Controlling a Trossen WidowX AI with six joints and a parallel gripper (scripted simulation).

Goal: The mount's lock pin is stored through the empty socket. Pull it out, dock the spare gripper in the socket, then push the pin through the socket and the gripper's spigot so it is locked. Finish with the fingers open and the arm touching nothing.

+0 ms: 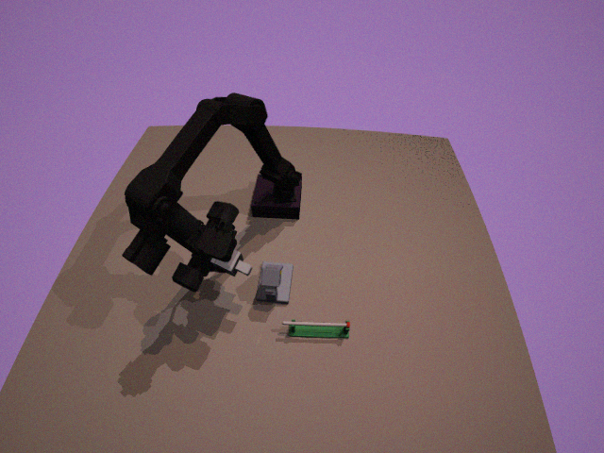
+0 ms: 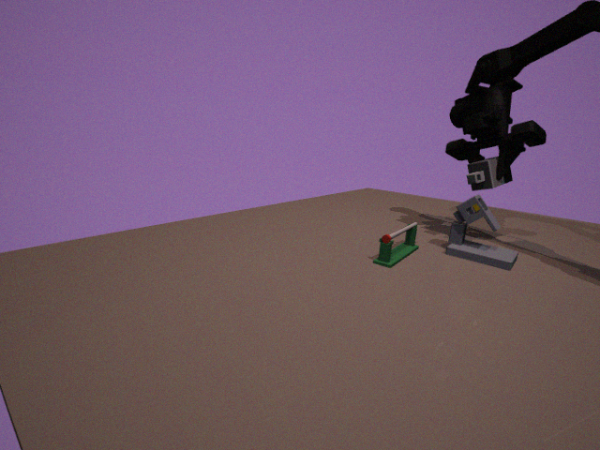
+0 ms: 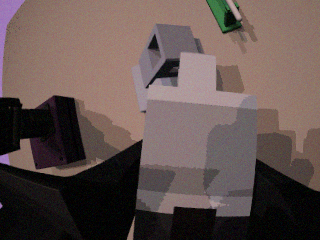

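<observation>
Docking step: black parallel-jaw gripper is clamped on the boxy light-grey spare gripper, held above the tilted grey square socket. I'd line its square spigot up with the opening first. White rod-shaped lock pin rests on a green cradle.

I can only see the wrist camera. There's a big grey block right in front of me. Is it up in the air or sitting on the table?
Observer: Up in the air. The exterior view shows the gripper holding the spare gripper above the mount, apart from it.
Operator: Does the white stick have a coloured end?
Observer: Yes. The pin has a red head, and it lies across a green stand.
Operator: Does the socket point straight up?
Observer: No. The socket leans on its post.
</observation>
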